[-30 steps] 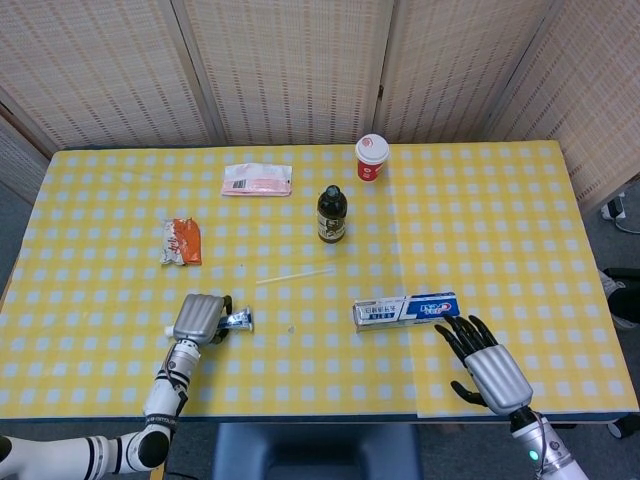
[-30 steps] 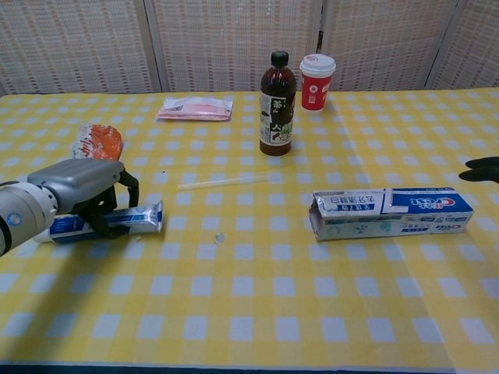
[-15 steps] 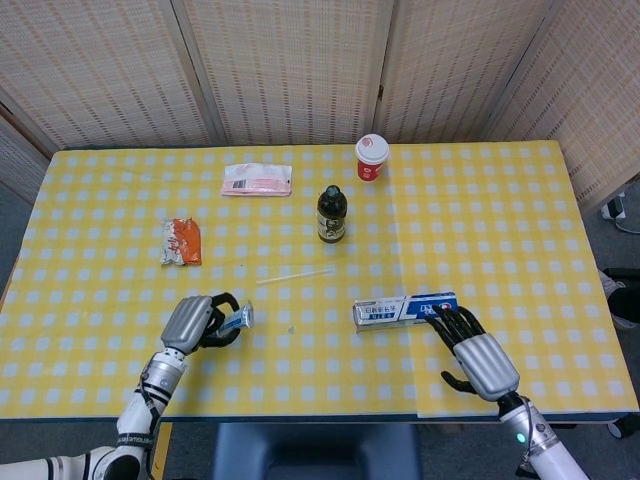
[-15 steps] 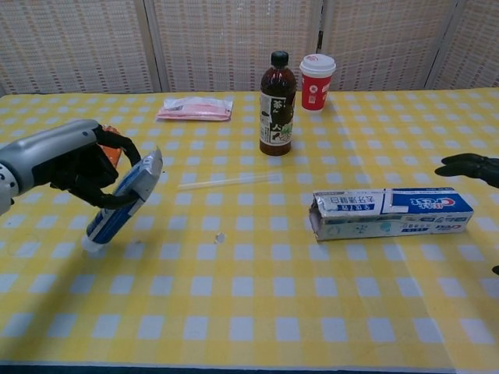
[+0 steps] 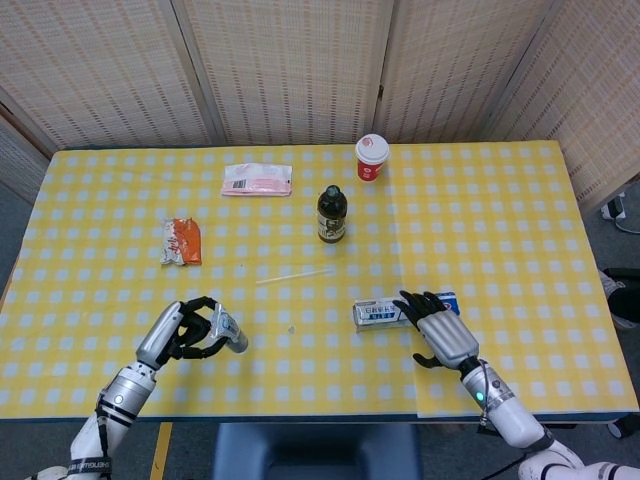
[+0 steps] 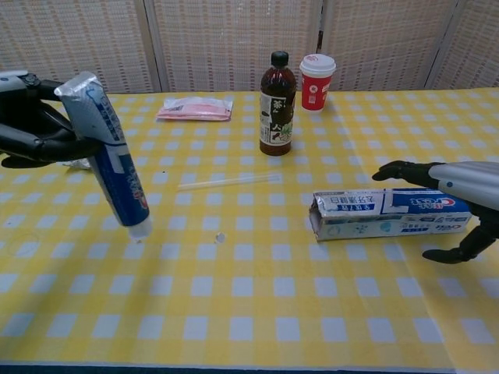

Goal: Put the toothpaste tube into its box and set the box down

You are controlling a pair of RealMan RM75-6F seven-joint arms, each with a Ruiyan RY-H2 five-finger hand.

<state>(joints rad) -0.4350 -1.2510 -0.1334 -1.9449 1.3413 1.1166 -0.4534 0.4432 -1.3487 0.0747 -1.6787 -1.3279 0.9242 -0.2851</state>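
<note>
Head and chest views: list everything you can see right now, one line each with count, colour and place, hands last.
toothpaste tube: 1, blue and white, held off the table at the left, cap end down
toothpaste box: 1, white and blue, lying right of centre, open end facing left
bottle: 1, dark brown, upright behind centre
paper cup: 1, red with white lid, right of the bottle
pink packet: 1, flat, far left of centre
orange snack packet: 1, left side
straw: 1, clear, lying mid-table
table: 1, yellow-and-white check cloth
left hand: 1, black and silver, holds the tube
right hand: 1, black and silver, fingers spread over the box
</note>
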